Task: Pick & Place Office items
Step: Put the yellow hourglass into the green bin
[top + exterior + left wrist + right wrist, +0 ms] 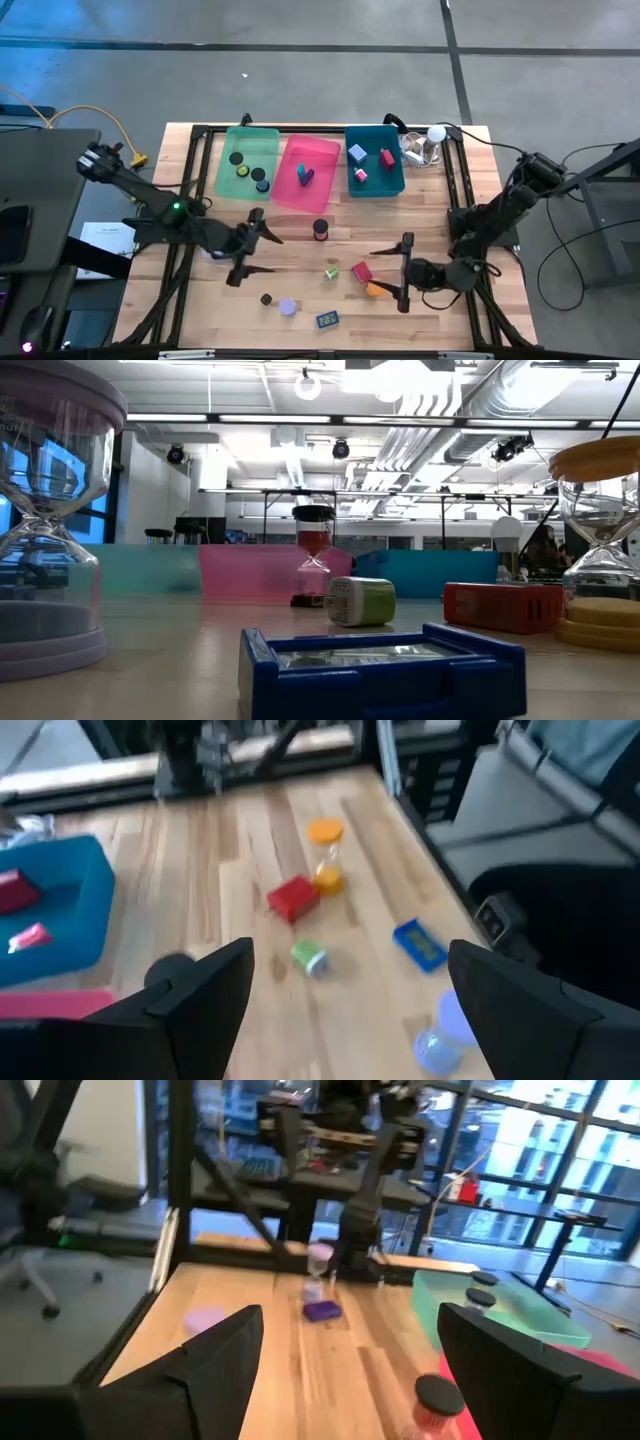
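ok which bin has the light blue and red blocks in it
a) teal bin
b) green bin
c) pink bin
a: in the high view the light blue block and the red block both lie inside the teal bin.

Three bins stand side by side along the table's (200,300) far edge: the left bin (246,163), the middle bin (306,174) and the right bin (374,160), each with small pieces inside. A ball-topped gadget (428,146) sits just right of the right bin. Nearer the front, loose pieces lie between the two arms: an hourglass (320,229) near the middle bin, a block (361,272) and a flat case (327,320) closest to the front edge.
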Controlling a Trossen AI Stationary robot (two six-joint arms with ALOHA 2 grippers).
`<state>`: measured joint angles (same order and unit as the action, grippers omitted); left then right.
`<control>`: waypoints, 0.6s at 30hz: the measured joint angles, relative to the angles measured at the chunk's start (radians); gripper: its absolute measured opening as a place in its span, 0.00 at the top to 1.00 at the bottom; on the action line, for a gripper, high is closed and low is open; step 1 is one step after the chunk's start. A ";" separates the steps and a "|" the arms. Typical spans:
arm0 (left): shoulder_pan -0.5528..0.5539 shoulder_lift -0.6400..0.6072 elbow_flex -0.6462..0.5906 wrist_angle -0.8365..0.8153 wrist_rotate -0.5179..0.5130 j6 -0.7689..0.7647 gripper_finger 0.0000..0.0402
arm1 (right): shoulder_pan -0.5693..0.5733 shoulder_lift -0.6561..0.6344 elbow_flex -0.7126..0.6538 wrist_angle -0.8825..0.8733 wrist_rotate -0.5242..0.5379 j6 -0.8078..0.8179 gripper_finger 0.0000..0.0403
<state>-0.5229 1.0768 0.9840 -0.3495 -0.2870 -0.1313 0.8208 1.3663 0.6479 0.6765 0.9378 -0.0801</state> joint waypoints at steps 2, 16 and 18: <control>0.008 0.019 0.000 -0.013 -0.001 0.003 0.19 | 0.023 0.000 0.000 -0.031 0.001 0.027 0.28; -0.007 0.131 -0.005 -0.021 -0.001 -0.093 0.19 | 0.131 -0.003 0.000 -0.238 -0.001 0.344 0.28; -0.011 0.139 -0.005 -0.016 -0.001 -0.102 0.19 | 0.130 -0.003 0.000 -0.225 -0.030 0.350 0.28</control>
<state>-0.5341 1.2159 0.9787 -0.3659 -0.2882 -0.2338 0.9512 1.3636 0.6476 0.4519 0.9077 0.2695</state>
